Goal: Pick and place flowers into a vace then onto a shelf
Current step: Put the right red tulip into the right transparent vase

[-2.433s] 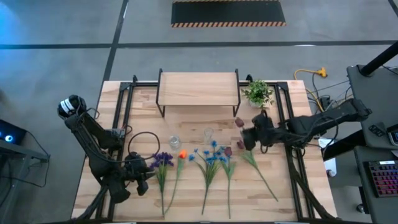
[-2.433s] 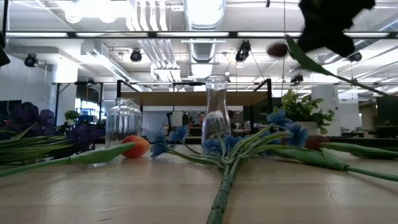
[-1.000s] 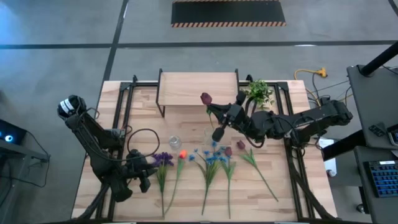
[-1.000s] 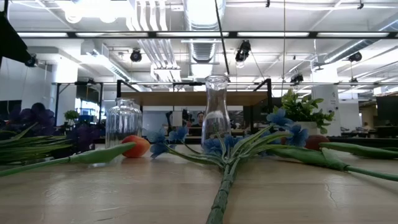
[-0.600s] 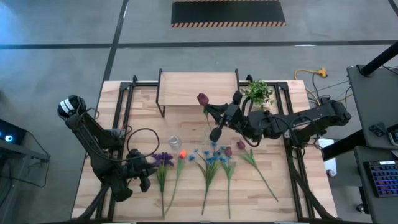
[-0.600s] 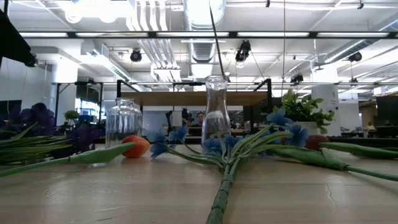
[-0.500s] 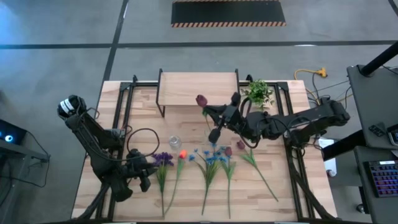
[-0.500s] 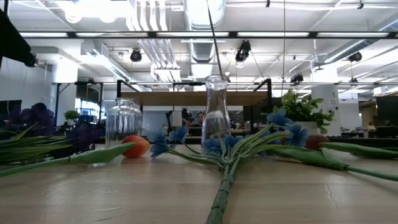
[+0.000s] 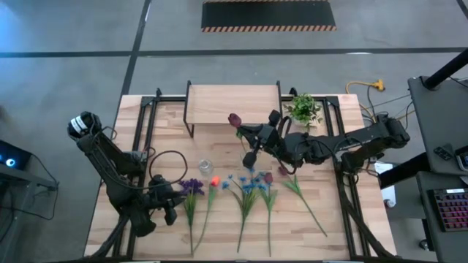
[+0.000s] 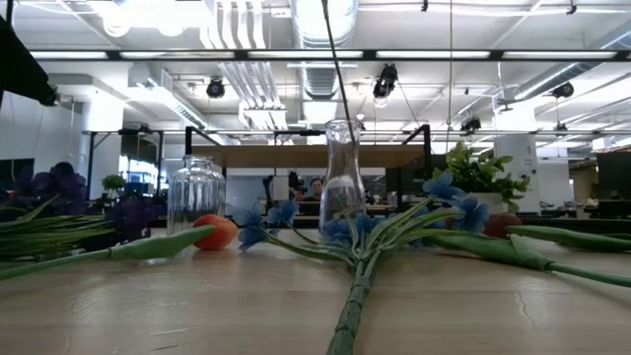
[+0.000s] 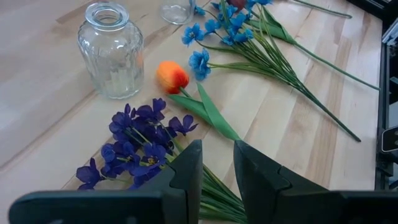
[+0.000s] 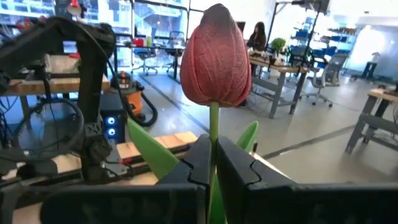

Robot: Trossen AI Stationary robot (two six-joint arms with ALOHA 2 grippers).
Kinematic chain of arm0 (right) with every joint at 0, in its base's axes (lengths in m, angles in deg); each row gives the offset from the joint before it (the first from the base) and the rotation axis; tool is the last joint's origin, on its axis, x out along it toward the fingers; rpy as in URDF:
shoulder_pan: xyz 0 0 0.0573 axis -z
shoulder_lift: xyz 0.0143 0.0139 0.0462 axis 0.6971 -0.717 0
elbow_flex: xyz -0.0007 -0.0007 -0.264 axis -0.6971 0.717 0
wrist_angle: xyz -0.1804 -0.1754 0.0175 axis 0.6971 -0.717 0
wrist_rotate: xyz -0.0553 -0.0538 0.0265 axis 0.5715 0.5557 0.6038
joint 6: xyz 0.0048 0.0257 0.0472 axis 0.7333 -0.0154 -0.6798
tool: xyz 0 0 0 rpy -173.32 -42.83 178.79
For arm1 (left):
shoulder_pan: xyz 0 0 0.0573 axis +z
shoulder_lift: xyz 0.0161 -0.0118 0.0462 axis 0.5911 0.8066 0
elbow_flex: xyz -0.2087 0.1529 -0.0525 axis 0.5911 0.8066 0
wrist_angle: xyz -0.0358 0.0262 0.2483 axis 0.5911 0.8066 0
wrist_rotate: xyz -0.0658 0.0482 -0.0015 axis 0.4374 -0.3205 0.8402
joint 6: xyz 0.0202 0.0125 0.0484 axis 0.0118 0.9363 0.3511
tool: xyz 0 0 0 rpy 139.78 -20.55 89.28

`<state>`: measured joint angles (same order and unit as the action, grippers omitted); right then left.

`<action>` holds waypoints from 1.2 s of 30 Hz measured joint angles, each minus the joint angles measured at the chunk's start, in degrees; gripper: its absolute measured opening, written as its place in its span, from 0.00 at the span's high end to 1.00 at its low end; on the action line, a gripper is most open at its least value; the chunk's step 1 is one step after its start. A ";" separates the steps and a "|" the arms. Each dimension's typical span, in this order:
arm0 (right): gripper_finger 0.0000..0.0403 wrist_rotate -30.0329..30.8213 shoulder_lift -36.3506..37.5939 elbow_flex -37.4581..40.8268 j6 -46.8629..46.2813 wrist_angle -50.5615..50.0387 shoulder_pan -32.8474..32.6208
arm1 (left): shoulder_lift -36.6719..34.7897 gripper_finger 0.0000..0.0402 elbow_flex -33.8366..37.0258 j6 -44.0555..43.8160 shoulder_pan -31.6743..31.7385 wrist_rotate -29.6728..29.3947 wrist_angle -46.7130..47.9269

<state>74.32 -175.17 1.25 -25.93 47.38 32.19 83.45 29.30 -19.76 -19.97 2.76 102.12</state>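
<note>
A dark red tulip (image 12: 216, 59) is pinched by its stem in the right gripper (image 12: 211, 163) above the narrow-necked vase (image 10: 342, 174), so lowering the stem straight through that neck is probably called for next.

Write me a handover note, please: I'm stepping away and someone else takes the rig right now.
Right gripper: shut on a dark red tulip, held upright above the narrow-necked vase, stem end at its mouth.
Left gripper: idle by the purple flowers, holding nothing.
On the table: orange bud, blue flowers, two more red tulips, ribbed jar.
Done: nothing fully in a vase.
Left: seat this tulip, add the rest, move the vase to the empty shelf.
</note>
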 joint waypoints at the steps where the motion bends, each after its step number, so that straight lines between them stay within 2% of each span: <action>1: 0.98 0.01 0.00 0.56 -0.65 -0.01 0.05 | 0.00 0.82 0.02 0.00 0.00 0.02 0.04; 9: 0.98 0.29 0.00 5.41 -4.65 0.04 0.14 | 0.00 0.82 0.02 0.00 0.00 0.04 0.02; 15: 0.98 0.72 0.04 9.98 -12.28 0.07 0.65 | 0.00 0.82 0.02 0.00 0.00 0.04 0.06; 20: 0.92 0.76 0.15 11.87 -15.39 0.11 0.65 | 0.00 0.82 0.04 0.00 0.00 0.06 0.02; 25: 0.85 0.75 0.26 12.27 -15.02 0.09 0.41 | 0.00 0.82 -0.02 -0.01 0.00 0.07 -0.15; 32: 0.77 0.64 1.89 8.52 -4.65 -0.93 -2.04 | 0.00 0.82 -0.21 -0.13 -0.02 0.09 -0.31; 36: 0.76 0.67 5.31 5.43 -7.25 -13.44 -3.35 | 0.00 0.82 -0.24 -0.27 0.00 0.09 -0.35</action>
<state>74.99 -169.86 6.69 -33.18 33.94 28.84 83.45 29.06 -20.03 -19.97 2.85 101.77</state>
